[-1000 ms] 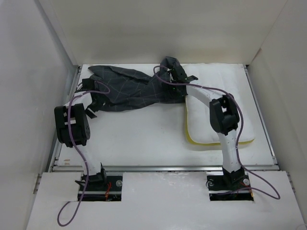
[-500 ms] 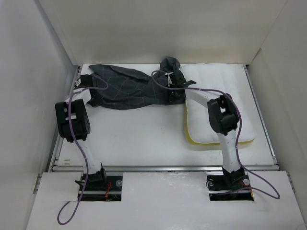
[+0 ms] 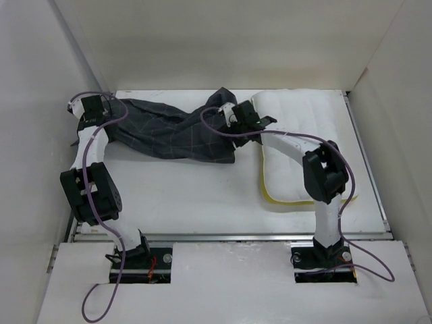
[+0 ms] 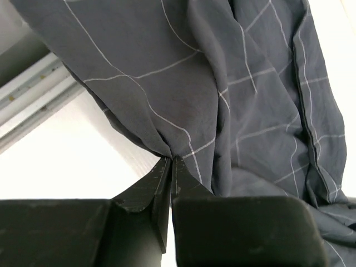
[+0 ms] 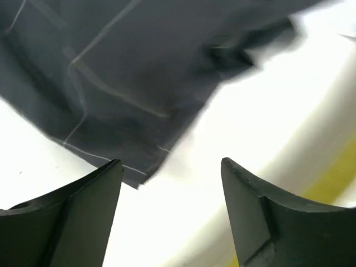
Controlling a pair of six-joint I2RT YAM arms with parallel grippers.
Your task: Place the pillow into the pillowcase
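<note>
Top external view: pillowcase drawn out away from the pillow

Top external shows what neither wrist camera does, both arms at once. The pillow (image 3: pixel 304 135) lies flat on the table (image 3: pixel 196 196), its yellow edge (image 3: pixel 270 197) on the near-left side. The pillowcase (image 3: pixel 175 131) spreads out to the left of the pillow, one end bunched at the pillow's far-left corner. The left gripper (image 3: pixel 100 108) is at the cloth end farthest from the pillow, and the right gripper (image 3: pixel 237 115) is just by that far-left corner. A second ago the left gripper sat nearer the arm bases and the cloth was less stretched.

Left wrist gives the detail the overhead cannot. The jaws are pressed together on a pinched fold of the checked cloth, which fans out from the tips.

Right wrist shows the jaws well apart with nothing between them. The pillowcase's hem lies beyond one finger (image 5: pixel 83 206), the white pillow and its yellow edge beyond the other
</note>
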